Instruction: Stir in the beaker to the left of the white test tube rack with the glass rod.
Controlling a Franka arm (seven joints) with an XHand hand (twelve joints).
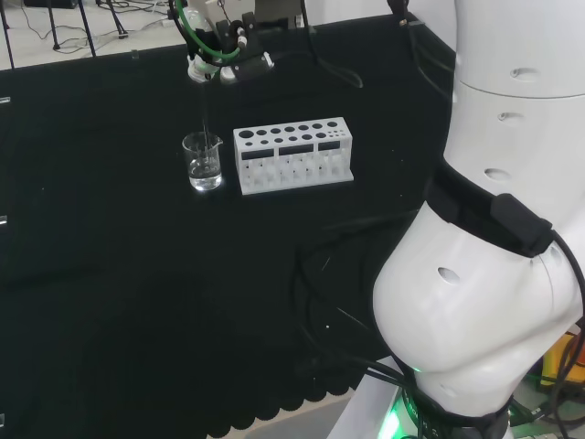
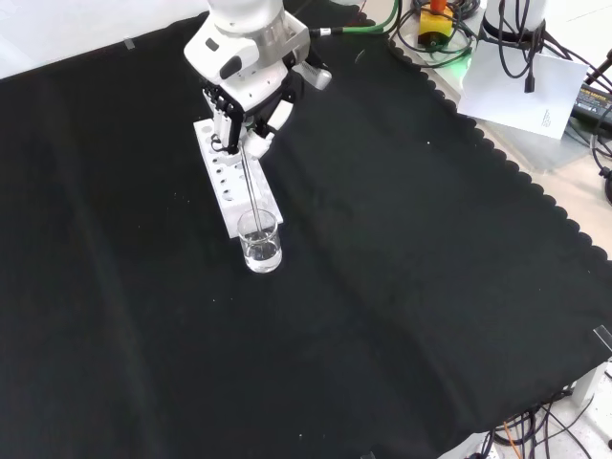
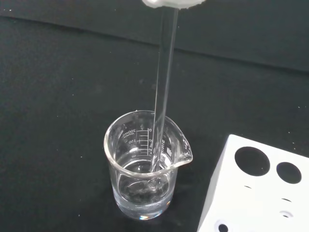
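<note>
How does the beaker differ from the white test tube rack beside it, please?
The beaker is clear glass and round; the test tube rack is opaque white and a long block. The beaker holds some clear liquid and the glass rod, which the hand holds from above; the rack's holes look empty. The beaker has one wide mouth with a spout; the rack has rows of round holes. Both stand upright on the black cloth.

Three cameras, one shared spot on the tabletop (image 2: 402, 287).

The head view looks from behind and above the arm, the front view faces back down on the cloth, and the wrist view sits close; all three share the beaker (image 1: 203, 162) (image 2: 260, 241) (image 3: 144, 166) beside the rack (image 1: 292, 155) (image 2: 229, 182) (image 3: 256, 193).
</note>
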